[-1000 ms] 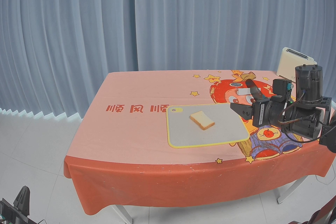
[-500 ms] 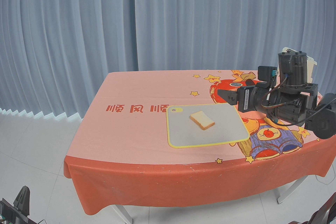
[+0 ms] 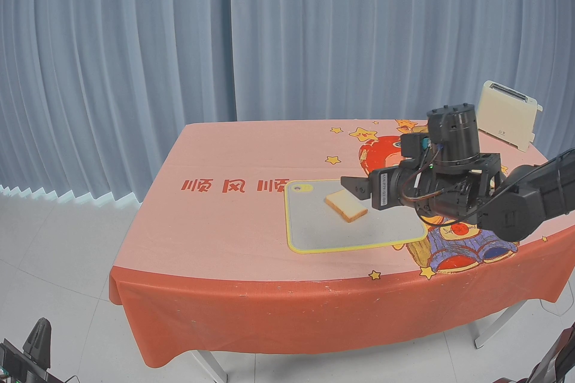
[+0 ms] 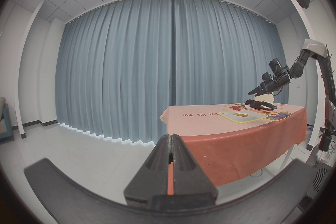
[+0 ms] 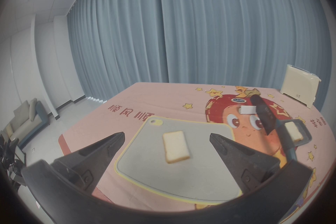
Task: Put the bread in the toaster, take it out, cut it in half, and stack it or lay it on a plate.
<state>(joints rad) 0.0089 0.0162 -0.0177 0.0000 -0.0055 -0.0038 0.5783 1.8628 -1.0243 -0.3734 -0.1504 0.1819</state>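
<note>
The right gripper [image 3: 350,185] hangs above the bread [image 3: 346,205], fingers [image 5: 239,157] wide apart, empty; a hard descent could crush the slice.

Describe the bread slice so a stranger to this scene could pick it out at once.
Find the table with the salmon-pink cloth, then the grey, yellow-rimmed cutting board on it. The bread lies flat near the board's middle: a pale square slice with a tan crust, the only thing on the board.

The tool [image 5: 166,136], jaws spread wide, faces bread [image 5: 176,146] lying on the cutting board [image 5: 210,174].
</note>
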